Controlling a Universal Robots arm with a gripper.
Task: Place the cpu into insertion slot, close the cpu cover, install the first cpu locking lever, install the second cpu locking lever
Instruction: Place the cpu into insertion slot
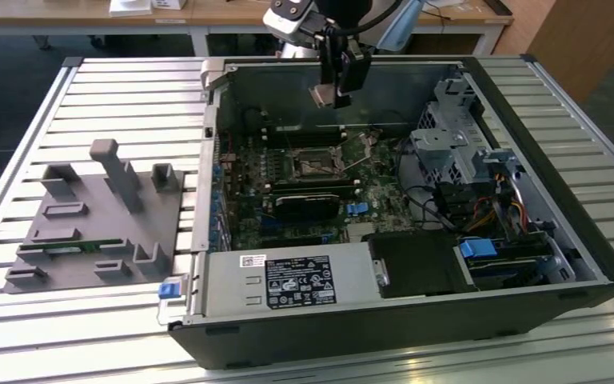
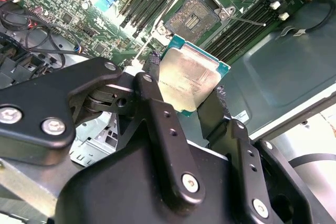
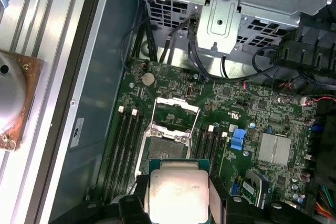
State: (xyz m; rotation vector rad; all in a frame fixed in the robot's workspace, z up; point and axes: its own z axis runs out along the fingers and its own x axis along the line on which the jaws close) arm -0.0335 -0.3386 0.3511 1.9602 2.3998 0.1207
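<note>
Silvery-grey and flat, the cpu (image 2: pixel 191 77) is pinched by its edges in your end effector (image 1: pixel 328 92), hanging over the open computer case (image 1: pixel 392 324). You're on the placing step, I judge. In the exterior view the insertion slot (image 1: pixel 312 166) lies bare toward six o'clock of the chip, and seating calls for squaring its edges with that socket
</note>
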